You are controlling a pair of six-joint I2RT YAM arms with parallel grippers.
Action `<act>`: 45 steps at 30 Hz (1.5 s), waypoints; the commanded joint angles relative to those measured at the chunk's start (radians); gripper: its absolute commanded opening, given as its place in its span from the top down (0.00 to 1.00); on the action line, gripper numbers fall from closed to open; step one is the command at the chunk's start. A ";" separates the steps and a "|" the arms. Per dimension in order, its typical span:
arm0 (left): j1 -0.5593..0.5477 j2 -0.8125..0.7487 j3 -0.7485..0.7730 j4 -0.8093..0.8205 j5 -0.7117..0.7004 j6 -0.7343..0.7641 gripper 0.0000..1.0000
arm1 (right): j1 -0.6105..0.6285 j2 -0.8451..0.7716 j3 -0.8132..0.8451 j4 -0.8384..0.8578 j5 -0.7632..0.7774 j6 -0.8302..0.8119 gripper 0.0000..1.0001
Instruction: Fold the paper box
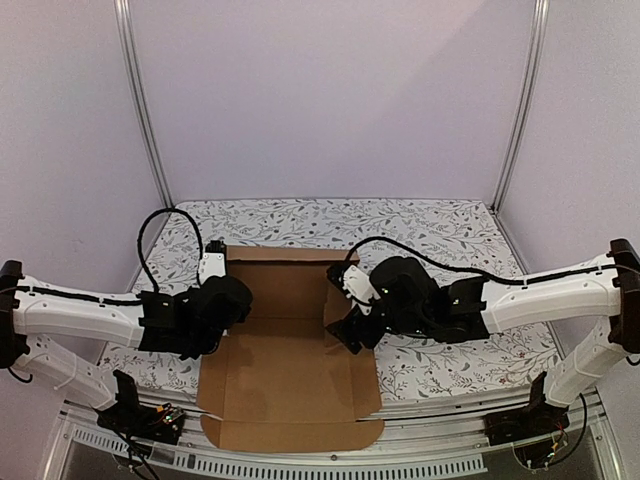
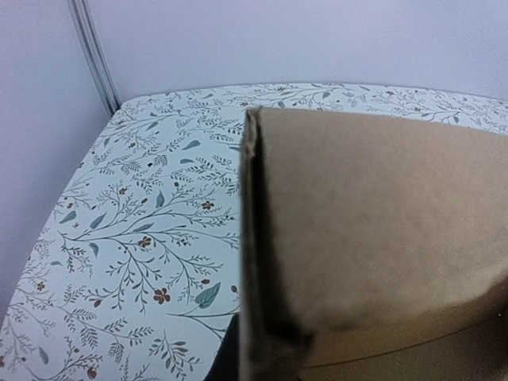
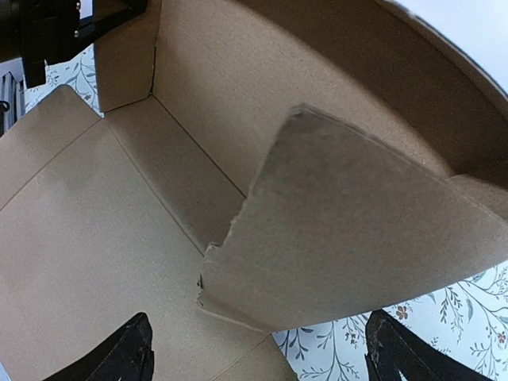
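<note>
Plainly, the paper box (image 1: pixel 290 380) is matte brown corrugated cardboard.

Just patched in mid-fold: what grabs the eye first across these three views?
The half-formed paper box of brown cardboard dominates the middle of the floral table, back wall raised and front panel lying flat. The left gripper appears clamped on its upright left wall, whose edge fills the left wrist view. The right gripper hangs open over a curled side flap on the box's right.
</note>
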 commanded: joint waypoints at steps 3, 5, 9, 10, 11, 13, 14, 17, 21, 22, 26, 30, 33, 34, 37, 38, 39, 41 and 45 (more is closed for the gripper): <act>-0.020 -0.022 0.008 0.029 0.025 -0.001 1.00 | -0.005 -0.027 0.004 -0.035 0.048 -0.046 0.11; -0.020 -0.024 0.007 0.033 0.027 0.003 1.00 | -0.006 -0.019 0.008 -0.033 0.081 -0.024 0.14; -0.020 -0.024 0.005 0.036 0.030 0.005 1.00 | -0.006 0.000 0.023 -0.031 0.167 0.023 0.20; -0.021 -0.024 0.005 0.036 0.030 0.006 1.00 | -0.006 0.006 0.025 -0.029 0.182 0.035 0.21; -0.021 -0.024 0.004 0.036 0.030 0.007 1.00 | -0.006 0.008 0.026 -0.024 0.192 0.043 0.23; -0.022 -0.024 0.005 0.036 0.032 0.009 1.00 | -0.007 0.012 0.026 -0.015 0.203 0.054 0.29; -0.022 -0.023 0.005 0.037 0.030 0.009 1.00 | -0.005 0.012 0.026 -0.010 0.202 0.055 0.32; -0.022 -0.024 0.005 0.038 0.032 0.014 1.00 | -0.007 0.010 0.026 -0.003 0.177 0.039 0.36; -0.022 -0.024 0.005 0.039 0.032 0.020 1.00 | -0.007 0.001 0.025 -0.005 0.151 0.011 0.39; -0.022 -0.024 0.006 0.039 0.032 0.021 1.00 | -0.006 -0.001 0.024 -0.005 0.152 0.007 0.44; -0.022 -0.026 0.008 0.041 0.031 0.025 1.00 | -0.006 -0.002 0.030 -0.003 0.168 0.009 0.67; -0.022 -0.027 0.009 0.042 0.032 0.029 1.00 | -0.006 0.011 0.044 -0.003 0.200 0.036 0.68; -0.022 -0.027 0.009 0.044 0.032 0.028 1.00 | -0.007 0.026 0.059 -0.002 0.225 0.080 0.69; -0.022 -0.026 0.009 0.044 0.032 0.028 1.00 | -0.006 0.033 0.062 -0.002 0.237 0.097 0.71; -0.022 -0.024 0.008 0.049 0.033 0.027 1.00 | -0.003 0.050 0.076 -0.002 0.260 0.145 0.77; -0.022 -0.022 0.007 0.051 0.035 0.028 1.00 | -0.002 0.055 0.079 -0.003 0.268 0.153 0.79; -0.022 -0.020 0.007 0.051 0.035 0.027 1.00 | 0.002 0.062 0.087 -0.005 0.285 0.165 0.81; -0.022 -0.018 0.006 0.050 0.035 0.025 1.00 | 0.010 0.076 0.097 -0.017 0.322 0.181 0.82; -0.022 -0.020 -0.001 0.049 0.032 0.023 1.00 | 0.022 0.087 0.105 -0.033 0.380 0.218 0.82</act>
